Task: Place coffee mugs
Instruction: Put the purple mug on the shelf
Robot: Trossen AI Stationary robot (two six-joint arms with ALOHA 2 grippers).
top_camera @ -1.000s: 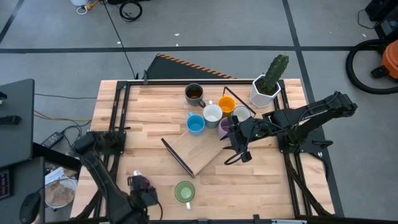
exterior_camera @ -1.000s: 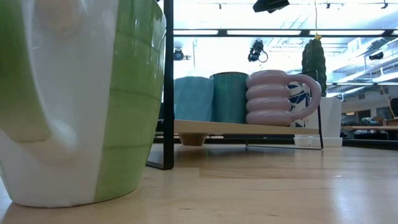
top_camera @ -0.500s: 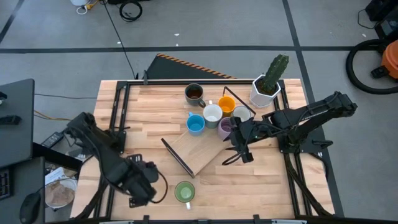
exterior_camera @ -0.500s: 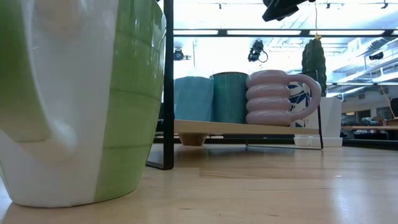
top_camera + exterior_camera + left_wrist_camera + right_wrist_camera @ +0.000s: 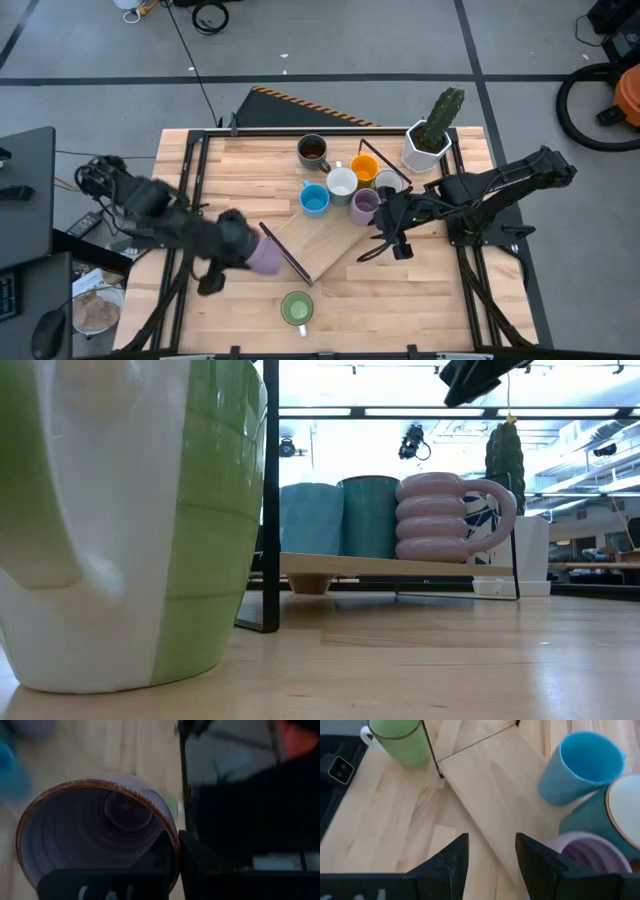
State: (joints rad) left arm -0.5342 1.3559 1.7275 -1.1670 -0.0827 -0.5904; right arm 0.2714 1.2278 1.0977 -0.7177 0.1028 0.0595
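Note:
My left gripper [image 5: 245, 250] is at the near-left edge of the wooden board [image 5: 322, 240] and is shut on a purple mug [image 5: 266, 257] with a brown rim [image 5: 95, 832]. My right gripper [image 5: 390, 243] hangs open over the board's right side, near the second purple mug [image 5: 363, 205]. That mug stands on the board's far part with the blue [image 5: 314, 199], white [image 5: 342, 182], orange [image 5: 364, 167] and another pale mug [image 5: 388, 182]. The dark brown mug [image 5: 313, 150] stands on the table beyond them. The green mug [image 5: 296, 308] stands near the near edge and fills the left of the low view [image 5: 130, 520]. My left gripper holds the purple mug by its wall at the rim [image 5: 174, 851]. One finger [image 5: 159, 849] is inside the mug and the other [image 5: 210, 851] is outside. The mug's opening faces back at the wrist camera. The mug is lifted clear of the table.
A white pot with a green cactus [image 5: 432, 135] stands at the far-right corner. A thin black frame [image 5: 285, 255] rises along the board's near-left edge, right beside the held mug. Black rails run along the table's left [image 5: 190, 180] and right [image 5: 465, 250] sides. Bare wood lies near right [image 5: 400, 300].
My left gripper has swung from the table's near-left corner toward the far edge and to the right, up to the board's near-left edge, and the purple mug is now plain in it. My right gripper has drifted slightly right and stays open.

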